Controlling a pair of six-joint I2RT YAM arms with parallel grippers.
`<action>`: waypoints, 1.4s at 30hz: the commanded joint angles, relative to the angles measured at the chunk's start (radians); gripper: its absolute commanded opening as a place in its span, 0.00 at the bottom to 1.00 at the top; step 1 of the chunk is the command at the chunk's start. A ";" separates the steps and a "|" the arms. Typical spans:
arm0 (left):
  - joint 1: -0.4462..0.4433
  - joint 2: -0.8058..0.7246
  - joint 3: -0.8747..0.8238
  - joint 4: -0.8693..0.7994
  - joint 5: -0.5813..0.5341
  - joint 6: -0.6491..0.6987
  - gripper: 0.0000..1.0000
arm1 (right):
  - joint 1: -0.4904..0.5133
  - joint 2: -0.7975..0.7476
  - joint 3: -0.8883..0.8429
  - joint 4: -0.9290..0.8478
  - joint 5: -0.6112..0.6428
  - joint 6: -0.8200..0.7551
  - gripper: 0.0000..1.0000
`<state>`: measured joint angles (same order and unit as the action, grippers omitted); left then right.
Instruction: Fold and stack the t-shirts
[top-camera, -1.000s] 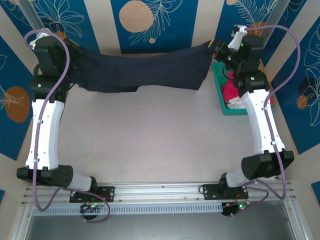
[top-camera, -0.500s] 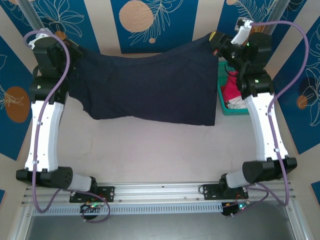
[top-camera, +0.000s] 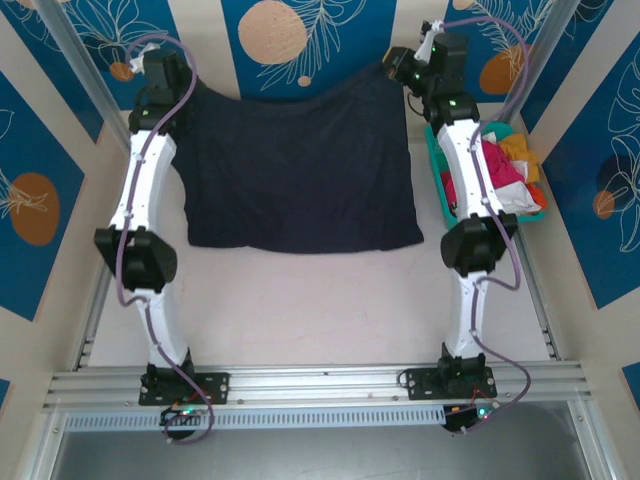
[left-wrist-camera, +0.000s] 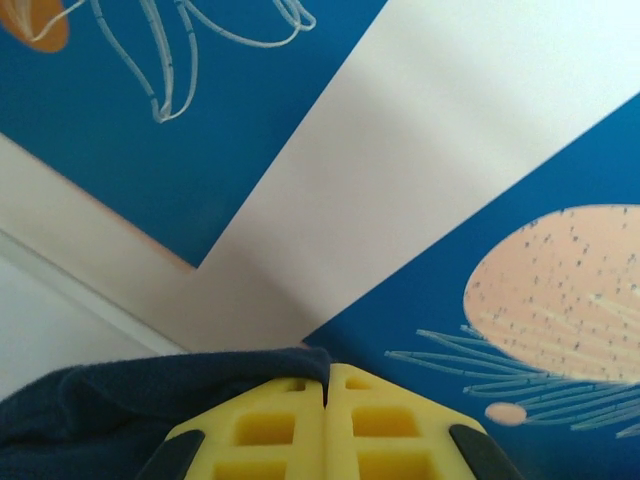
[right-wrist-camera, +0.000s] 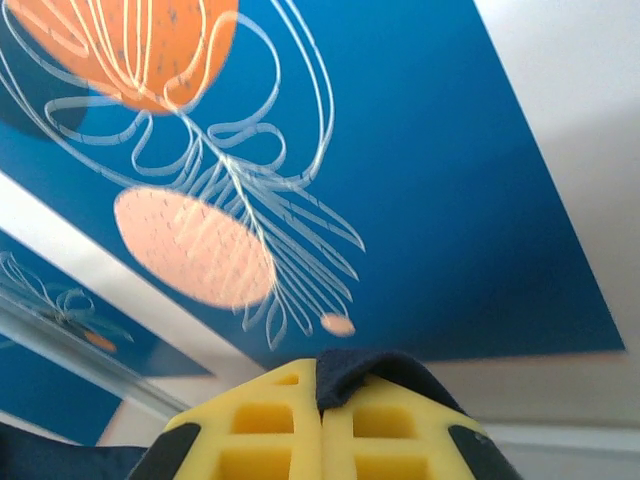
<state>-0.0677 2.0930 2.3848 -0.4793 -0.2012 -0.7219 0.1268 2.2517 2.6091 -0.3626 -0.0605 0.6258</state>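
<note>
1. At the far end of the table, seen from above, the navy t-shirt hangs spread between the arms; the left gripper and right gripper each pinch an upper corner; a pink shirt lies in the teal basket beside it.
2. Left wrist view: the left gripper has its yellow fingers pressed together on the navy t-shirt; the cloth bunches leftward.
3. Right wrist view: the right gripper is clamped tight; a fold of the navy t-shirt is nipped at its tips.

We see the navy t-shirt cut off at the bottom edge, left of the jaws of the left gripper; its pinched fold hides between the closed jaws of the right gripper.
</note>
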 joint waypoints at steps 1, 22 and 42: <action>0.025 0.035 0.245 0.040 0.008 0.013 0.00 | -0.005 0.089 0.327 -0.035 -0.012 0.069 0.00; 0.039 -0.854 -0.898 0.421 0.057 -0.028 0.00 | -0.018 -0.772 -0.957 0.368 -0.133 0.000 0.00; 0.034 -1.280 -1.960 0.117 0.132 -0.275 0.00 | 0.027 -0.953 -1.992 0.246 -0.007 0.174 0.00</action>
<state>-0.0414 0.8146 0.4370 -0.3428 -0.0784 -0.9588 0.1497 1.2823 0.6266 -0.0975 -0.1078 0.7536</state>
